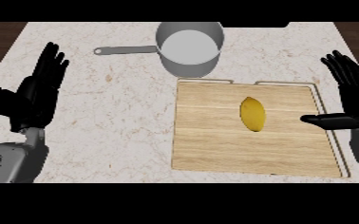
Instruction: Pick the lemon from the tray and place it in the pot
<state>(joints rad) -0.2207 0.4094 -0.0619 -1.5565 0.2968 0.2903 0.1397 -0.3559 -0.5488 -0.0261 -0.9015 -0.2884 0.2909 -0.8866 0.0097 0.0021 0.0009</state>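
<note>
A yellow lemon (253,114) lies lengthwise on a wooden tray (210,142), a little right of the tray's middle. A grey pot (190,47) with a long handle (125,50) pointing left stands on the counter just beyond the tray's far edge. My right hand (344,76) is open at the view's right edge, fingers up, its thumb (328,120) reaching over the tray's right rim, a short way right of the lemon. My left hand (39,90) is open at the left edge, fingers up, far from both.
The counter is pale marble (112,118). The tray has thin metal handles along its far edge (204,80) and right side. A dark strip borders the counter at the far corners.
</note>
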